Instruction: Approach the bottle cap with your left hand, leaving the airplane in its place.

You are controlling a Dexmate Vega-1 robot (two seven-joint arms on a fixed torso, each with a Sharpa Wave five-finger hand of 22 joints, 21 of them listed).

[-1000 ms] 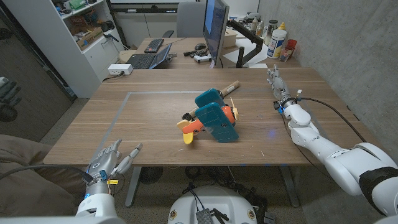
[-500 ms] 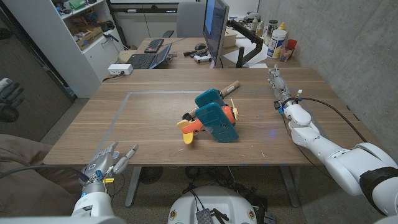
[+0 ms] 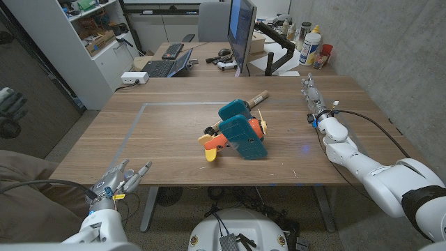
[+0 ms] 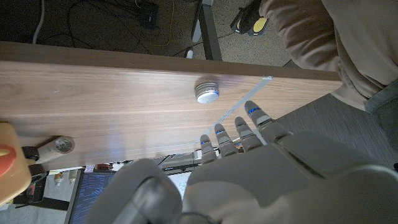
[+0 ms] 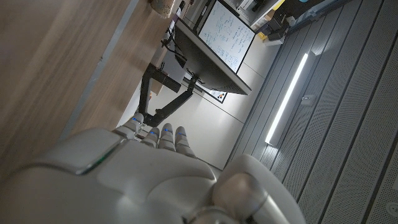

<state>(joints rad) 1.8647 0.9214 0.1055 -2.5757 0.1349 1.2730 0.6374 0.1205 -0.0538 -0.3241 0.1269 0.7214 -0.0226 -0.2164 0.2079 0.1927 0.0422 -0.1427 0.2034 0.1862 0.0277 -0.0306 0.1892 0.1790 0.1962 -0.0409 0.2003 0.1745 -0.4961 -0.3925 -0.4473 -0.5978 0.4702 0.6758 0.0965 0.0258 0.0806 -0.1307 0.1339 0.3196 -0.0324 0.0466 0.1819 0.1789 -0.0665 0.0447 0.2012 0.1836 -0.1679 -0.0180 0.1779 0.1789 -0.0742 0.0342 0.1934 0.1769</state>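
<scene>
The bottle cap (image 4: 207, 91), small, round and silver, lies on the wooden table near its front edge, a short way beyond the fingertips (image 4: 239, 127) of my left hand (image 4: 249, 168). That left hand (image 3: 118, 181) hovers at the table's front left corner, fingers spread, holding nothing. In the middle of the table (image 3: 174, 146) lies the teal, orange and yellow toy airplane (image 3: 240, 132), whose yellow edge (image 4: 12, 168) also shows in the left wrist view. Far off at the right edge, my right hand (image 3: 311, 97) has its fingers stretched out and nothing in it.
A wooden cylinder (image 3: 256, 97) lies behind the airplane. A thin tape line (image 3: 132, 132) marks a rectangle on the table's left half. A monitor (image 3: 240, 31) and a second desk with a laptop stand behind. A person in brown trousers sits beside the left arm.
My left hand has drawn back a little toward the front left corner and sunk lower. The airplane and the right hand have not moved.
</scene>
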